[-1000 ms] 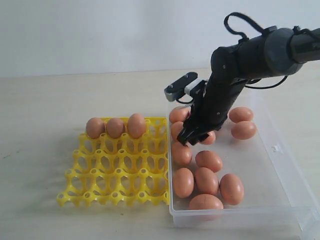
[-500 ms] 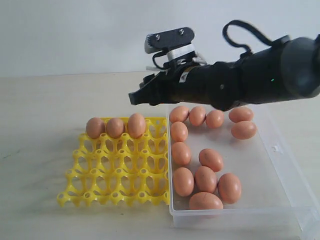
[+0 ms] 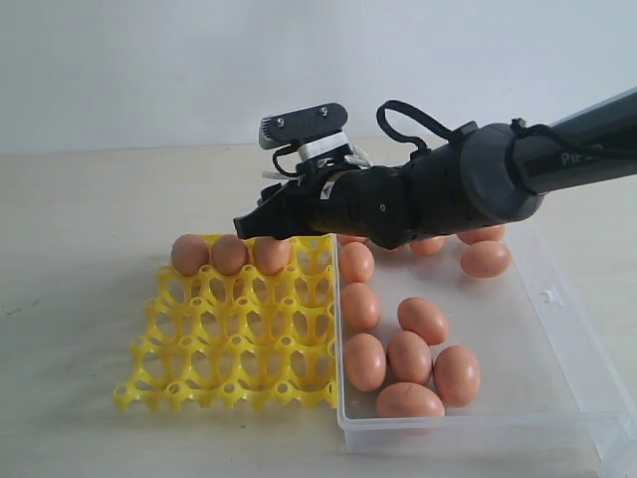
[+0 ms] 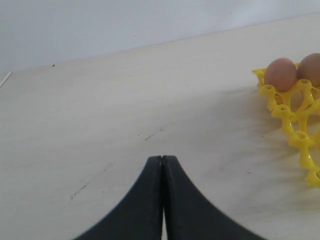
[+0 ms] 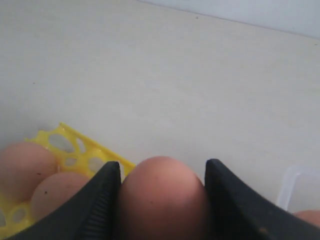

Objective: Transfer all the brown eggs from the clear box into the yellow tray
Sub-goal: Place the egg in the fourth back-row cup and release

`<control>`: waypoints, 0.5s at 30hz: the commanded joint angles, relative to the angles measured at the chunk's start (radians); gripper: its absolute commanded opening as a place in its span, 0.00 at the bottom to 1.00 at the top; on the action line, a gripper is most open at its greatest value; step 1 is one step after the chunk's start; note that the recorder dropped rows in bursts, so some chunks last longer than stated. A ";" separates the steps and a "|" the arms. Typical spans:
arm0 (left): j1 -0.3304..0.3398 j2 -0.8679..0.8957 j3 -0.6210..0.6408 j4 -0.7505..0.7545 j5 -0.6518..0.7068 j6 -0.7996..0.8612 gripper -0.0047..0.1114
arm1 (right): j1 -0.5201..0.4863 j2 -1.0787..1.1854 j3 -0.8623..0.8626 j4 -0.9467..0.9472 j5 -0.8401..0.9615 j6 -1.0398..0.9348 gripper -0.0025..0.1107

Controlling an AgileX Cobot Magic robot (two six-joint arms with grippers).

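Above the back row of the tray (image 3: 159, 388), the right end effector (image 3: 261, 225) pinches an egg (image 5: 162, 195); the free corner cup (image 3: 315, 252) lies toward four o'clock.

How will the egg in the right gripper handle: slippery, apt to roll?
Probably slippery: the brown egg has a smooth, rounded shell, pinched by the right gripper on two sides only. Likely rolls if set outside a yellow tray cup.

One yellow tray (image 3: 229, 349), one clear box (image 3: 528, 339), at least fourteen brown eggs (image 3: 409, 357)
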 commanded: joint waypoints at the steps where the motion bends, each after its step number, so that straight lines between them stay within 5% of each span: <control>1: 0.002 0.001 -0.004 -0.002 -0.009 -0.002 0.04 | 0.001 -0.002 -0.007 0.005 0.047 -0.019 0.02; 15: 0.002 0.001 -0.004 -0.002 -0.009 -0.002 0.04 | -0.028 0.002 -0.007 0.005 0.090 -0.020 0.02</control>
